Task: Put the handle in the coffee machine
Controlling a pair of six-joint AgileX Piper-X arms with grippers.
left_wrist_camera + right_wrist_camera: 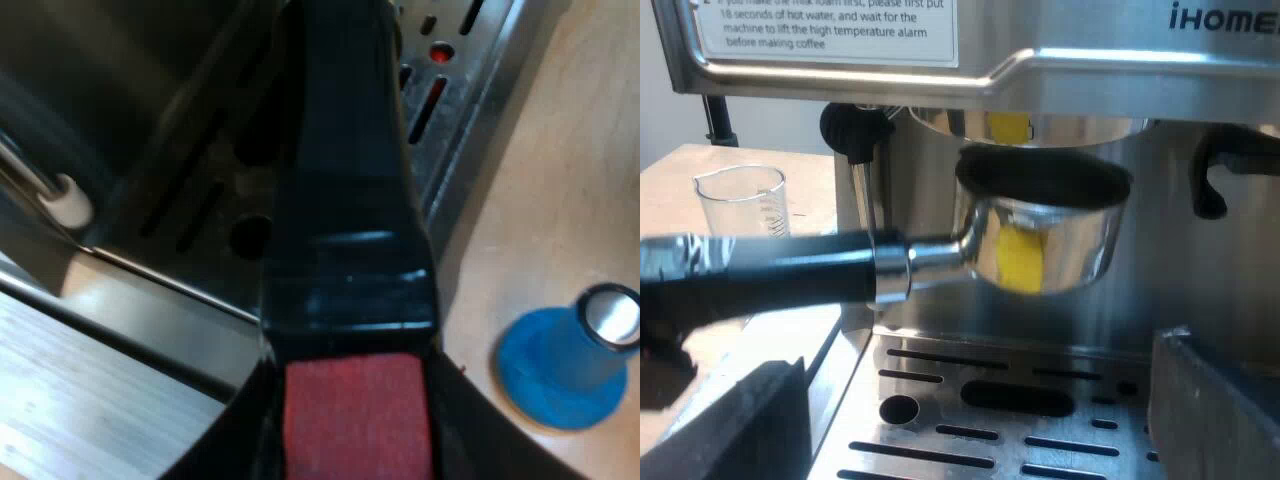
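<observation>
We are holding the holder (345, 200) by its dark handle in our left pincer (355, 445). The fingers are closing in on either side of the red end, so we are judging this a firm hold on the handle rather than a loose cradle. From that pincer the handle's long axis is running straight ahead, out over the slotted drip tray (460, 90) and toward the espresso machine (1090, 60). Seen from the right wrist, the holder (1040, 240) is lying about level across the machine's front. Its metal cup is hanging just under the brewing head (1040, 125), close to it but apart, with the rim not yet seated. The coming move is turning on that gap. We are reckoning the cup needs to rise into the head and the handle then needs to swing round to lock. The left arm is the one to do it, since it is already carrying the piece. Our right pincer (980, 420) is standing wide and carrying nothing, low over the drip tray (940, 400) and facing the machine. The steam wand (862, 190) is hanging just beside the handle's path, so we are minding it during the swing. A blue tamper (565, 365) is standing upright on the pale wooden tabletop (560, 200) near the tray's edge. A clear measuring glass (740, 200) is sitting on the tabletop beyond the wand, with a plain light wall (660, 110) behind it.
</observation>
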